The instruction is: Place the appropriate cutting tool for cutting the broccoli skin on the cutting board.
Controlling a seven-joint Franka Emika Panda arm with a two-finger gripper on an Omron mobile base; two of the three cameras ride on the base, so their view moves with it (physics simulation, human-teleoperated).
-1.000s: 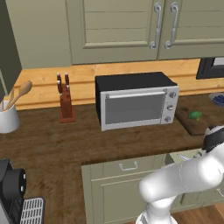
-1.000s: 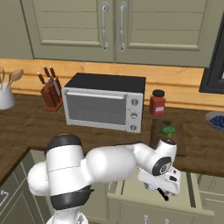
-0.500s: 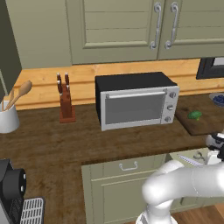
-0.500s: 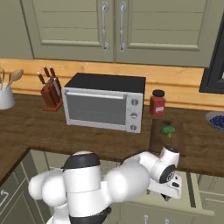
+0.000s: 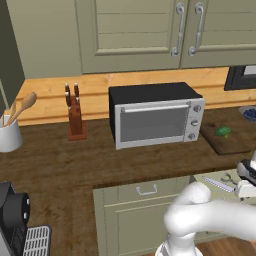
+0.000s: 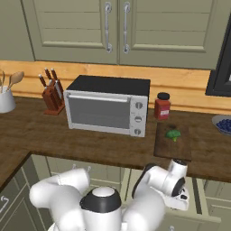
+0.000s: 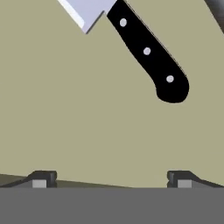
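Claw [image 7: 109, 179] is spread wide with nothing between the tips, looking down at the pale floor of an open drawer [image 5: 220, 177]. In the hand view the knife [image 7: 146, 52] lies diagonally across the top, black riveted handle toward the lower right, silver blade running off the upper left corner. It's well above the fingertips [image 7: 41, 178], not touching them. From the left base view you can see the same knife [image 5: 216, 184] lying in the drawer with a peeler just beside it, and the hand [image 5: 247, 181] hanging low over that drawer at the right edge.

Up on the dark wood counter [image 5: 75, 160]: the cutting board [image 6: 172, 140] sits right of the toaster oven [image 6: 108, 104], with the broccoli [image 6: 173, 134] on its far half. A red jar [image 6: 162, 106] stands behind the board, near the oven's corner. Knife block [image 6: 52, 92] is left of the oven, and a white utensil holder [image 5: 9, 132] with wooden spoons stands further left. Blue bowl [image 6: 223, 124] at the far right. Green cabinets above, black coffee machine [image 5: 12, 220] at lower left.

Compared to half a second ago, the arm has dropped lower and swung further right, so the wrist now sits down at the drawer instead of level with the counter edge. Board and broccoli haven't moved.
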